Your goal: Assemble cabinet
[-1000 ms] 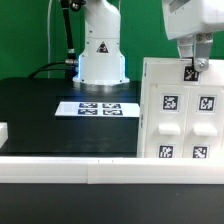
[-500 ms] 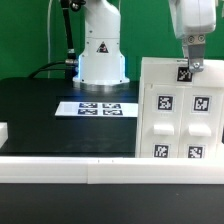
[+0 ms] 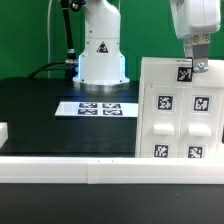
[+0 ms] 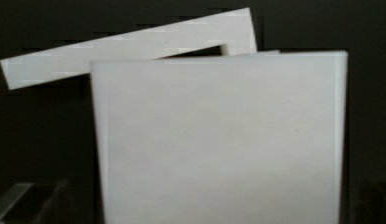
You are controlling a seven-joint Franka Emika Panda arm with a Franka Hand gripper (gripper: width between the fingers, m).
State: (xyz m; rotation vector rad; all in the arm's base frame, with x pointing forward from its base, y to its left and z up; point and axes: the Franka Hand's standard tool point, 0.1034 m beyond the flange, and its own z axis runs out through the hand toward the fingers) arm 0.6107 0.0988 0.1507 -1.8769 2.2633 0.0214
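Our hand (image 3: 192,66) is at the top edge of the tall white cabinet body with square marker tags on its face (image 3: 180,110); its two fingers are spread wide at that broad top. The cabinet body is straight below the hand and stands upright on the black desk (image 3: 40,110), its bottom hidden behind the white rail along the desk's front (image 3: 110,172).

In the wrist view the same white panel (image 4: 216,130) fills almost everything beneath the hand, with a second white edge angled behind it.

We judge the piece to be stiff, light moulded plastic, smooth and fairly slippery, so a shallow grip at the top could let it swing or slide. A hold near the middle of the top looks best for balance.

Farther away from the hand lies the marker board (image 3: 96,108), flat on the desk, well apart from the cabinet. Beyond it stands the white robot base (image 3: 102,50).
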